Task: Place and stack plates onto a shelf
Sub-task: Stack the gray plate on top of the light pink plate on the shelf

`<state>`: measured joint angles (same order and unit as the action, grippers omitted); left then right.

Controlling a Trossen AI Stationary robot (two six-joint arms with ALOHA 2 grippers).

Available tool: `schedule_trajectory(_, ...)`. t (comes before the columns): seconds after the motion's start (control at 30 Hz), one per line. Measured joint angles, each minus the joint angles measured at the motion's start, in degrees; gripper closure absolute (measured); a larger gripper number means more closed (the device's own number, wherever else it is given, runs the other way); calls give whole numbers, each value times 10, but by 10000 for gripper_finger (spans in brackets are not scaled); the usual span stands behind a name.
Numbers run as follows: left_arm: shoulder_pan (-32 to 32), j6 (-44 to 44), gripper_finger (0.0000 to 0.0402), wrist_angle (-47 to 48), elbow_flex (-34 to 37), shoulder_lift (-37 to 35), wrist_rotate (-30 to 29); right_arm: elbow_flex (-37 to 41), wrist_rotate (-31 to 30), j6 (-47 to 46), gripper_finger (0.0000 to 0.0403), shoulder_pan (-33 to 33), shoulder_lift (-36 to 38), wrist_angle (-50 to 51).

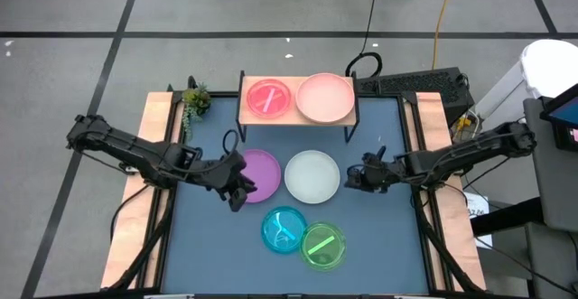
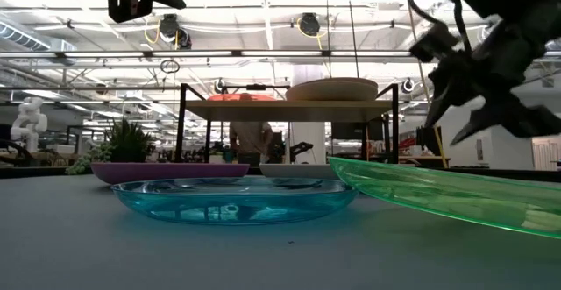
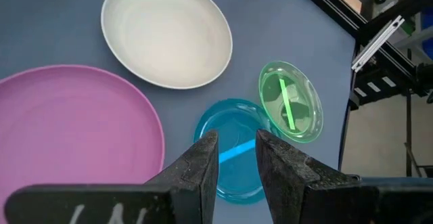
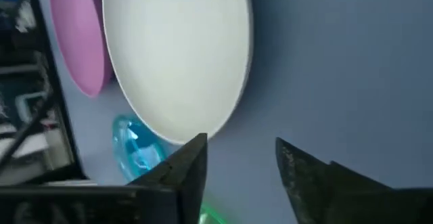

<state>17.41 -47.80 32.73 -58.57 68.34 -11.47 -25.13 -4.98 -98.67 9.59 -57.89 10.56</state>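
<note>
R pincer (image 1: 350, 178) open, just beside white plate (image 1: 312, 175), not touching

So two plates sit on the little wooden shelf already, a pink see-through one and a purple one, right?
Not quite: beside the pink translucent plate on the shelf sits a large pink plate. The high view shows the purple plate down on the table.

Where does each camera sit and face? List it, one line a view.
High view: overhead, straight down on table, both arms, shelf.
Low view: tabletop level, across blue plate toward shelf; arms overhead.
Left wrist view: past left gripper at blue plate.
Right wrist view: past open right gripper.
Both wrist views share the white plate.
</note>
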Motion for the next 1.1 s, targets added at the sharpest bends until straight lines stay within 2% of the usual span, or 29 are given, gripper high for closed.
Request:
schedule_trajectory(0.13, -1, -4, 298, 0, 0, 0, -2, 53, -14, 8, 221, -1, 0, -66)
schedule_trajectory(0.3, -1, -6, 298, 0, 0, 0, -20, 97, -15, 31, 218, -2, 0, -103)
schedule_trajectory(0.43, -7, -9, 298, 0, 0, 0, -22, 112, -40, 53, 218, -2, 0, -130)
schedule_trajectory(0.67, -14, -39, 298, -1, 0, 0, -44, 131, -87, 145, 218, -3, 0, -201)
schedule_trajectory(0.93, -8, -79, 298, -4, 0, 0, -40, 117, -75, 92, 218, -22, -10, -207)
schedule_trajectory(1.1, -9, -69, 298, -4, 0, 0, -40, 73, -77, 89, 218, -22, -78, -206)
